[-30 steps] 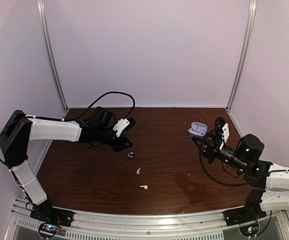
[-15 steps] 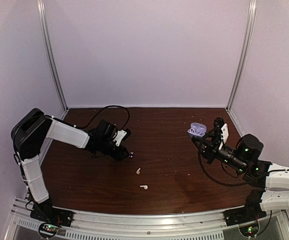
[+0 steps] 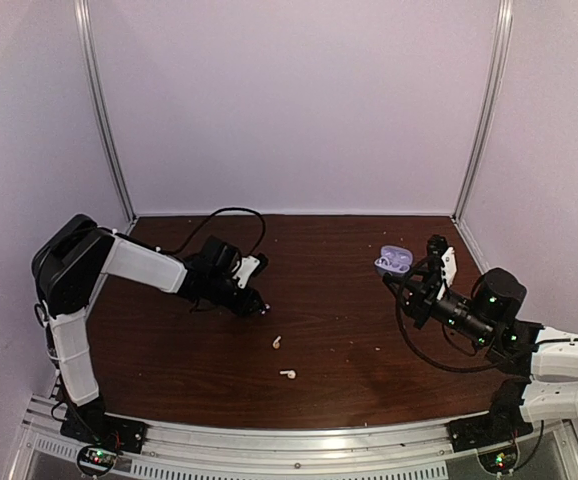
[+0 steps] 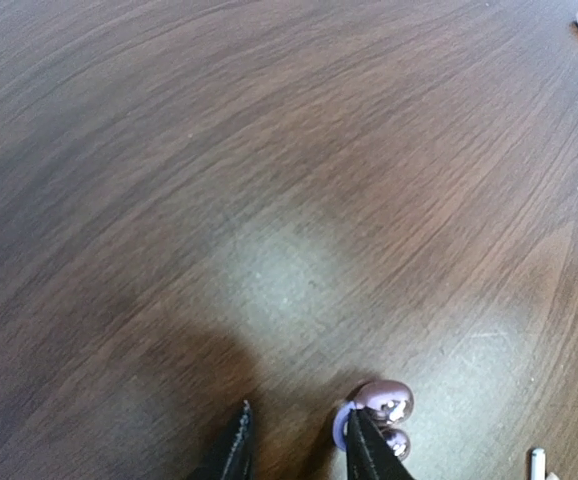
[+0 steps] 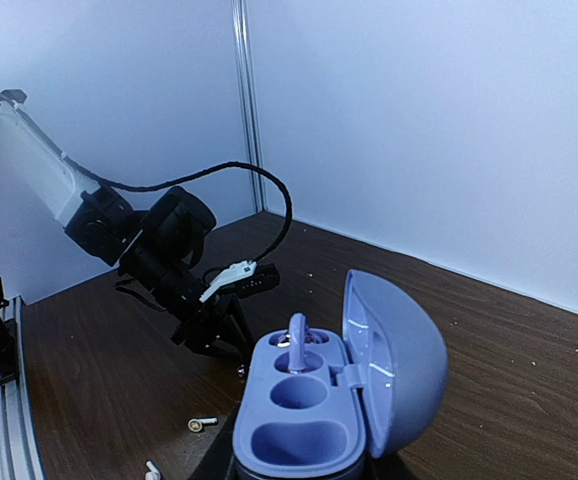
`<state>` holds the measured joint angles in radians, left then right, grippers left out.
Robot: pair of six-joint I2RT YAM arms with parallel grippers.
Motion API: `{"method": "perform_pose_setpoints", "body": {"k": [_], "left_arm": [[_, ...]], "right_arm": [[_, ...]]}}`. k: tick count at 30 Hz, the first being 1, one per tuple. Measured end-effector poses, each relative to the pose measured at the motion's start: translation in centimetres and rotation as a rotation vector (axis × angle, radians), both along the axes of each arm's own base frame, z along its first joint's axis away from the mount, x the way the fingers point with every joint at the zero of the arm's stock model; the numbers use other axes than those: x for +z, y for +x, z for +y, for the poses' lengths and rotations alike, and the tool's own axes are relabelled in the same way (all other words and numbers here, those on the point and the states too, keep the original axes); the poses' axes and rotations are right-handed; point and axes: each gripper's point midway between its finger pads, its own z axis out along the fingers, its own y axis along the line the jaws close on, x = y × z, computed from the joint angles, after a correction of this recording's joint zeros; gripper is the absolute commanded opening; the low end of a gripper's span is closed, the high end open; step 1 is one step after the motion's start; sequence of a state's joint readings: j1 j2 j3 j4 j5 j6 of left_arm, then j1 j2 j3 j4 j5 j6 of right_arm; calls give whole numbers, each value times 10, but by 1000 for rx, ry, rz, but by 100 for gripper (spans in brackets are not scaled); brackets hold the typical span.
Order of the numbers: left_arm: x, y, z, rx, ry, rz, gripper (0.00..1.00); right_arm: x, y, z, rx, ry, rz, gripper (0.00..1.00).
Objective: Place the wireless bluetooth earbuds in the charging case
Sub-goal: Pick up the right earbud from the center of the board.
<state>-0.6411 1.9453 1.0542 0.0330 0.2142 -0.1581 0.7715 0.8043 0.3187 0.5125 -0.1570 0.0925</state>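
Observation:
My left gripper (image 3: 255, 304) is low on the table, jaws open. In the left wrist view (image 4: 297, 432) a dark purple earbud (image 4: 386, 402) lies on the wood at the right fingertip (image 4: 357, 436), showing on both sides of it. Two white earbuds (image 3: 277, 342) (image 3: 288, 375) lie nearer the front. My right gripper (image 3: 409, 280) is shut on the lavender charging case (image 3: 394, 261), held off the table with its lid (image 5: 397, 360) open. One purple earbud (image 5: 295, 344) sits in the case's far slot; the other slots (image 5: 297, 392) show empty.
The dark wood table (image 3: 349, 330) is boxed in by white walls and metal posts (image 3: 104, 110). A black cable (image 3: 231, 190) loops behind the left arm. The white earbuds also show in the right wrist view (image 5: 202, 424) (image 5: 151, 467).
My left arm has swung down and right, bringing its open gripper to the table at the purple earbud. The right arm and the case have barely moved.

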Motion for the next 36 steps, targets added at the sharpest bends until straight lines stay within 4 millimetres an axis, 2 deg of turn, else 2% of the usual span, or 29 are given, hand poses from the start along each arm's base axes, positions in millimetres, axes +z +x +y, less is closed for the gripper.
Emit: {"method": "perform_pose_setpoints", "body": {"k": [5,9,15,20,27,36], "left_arm": [[-2,-2,-16,-52,21,-28,29],[-2,-12,-30,-112,35,-48,29],[-3,-23,-46,-176,57,-76,24],[-4,-27,-49,-196,83,-101,12],[-4,-32,-54,-247,124,-119,0],[-3,-32,-55,-267,162,-125,0]], "right_arm": [[0,0,0,0,-1,1,0],[-1,0,0,0,-3,0,0],[-1,0,0,0,-4,-1,0],[-1,0,0,0,-4,-1,0],[-1,0,0,0,-4,-1,0],[-1,0,0,0,-4,-1,0]]}}
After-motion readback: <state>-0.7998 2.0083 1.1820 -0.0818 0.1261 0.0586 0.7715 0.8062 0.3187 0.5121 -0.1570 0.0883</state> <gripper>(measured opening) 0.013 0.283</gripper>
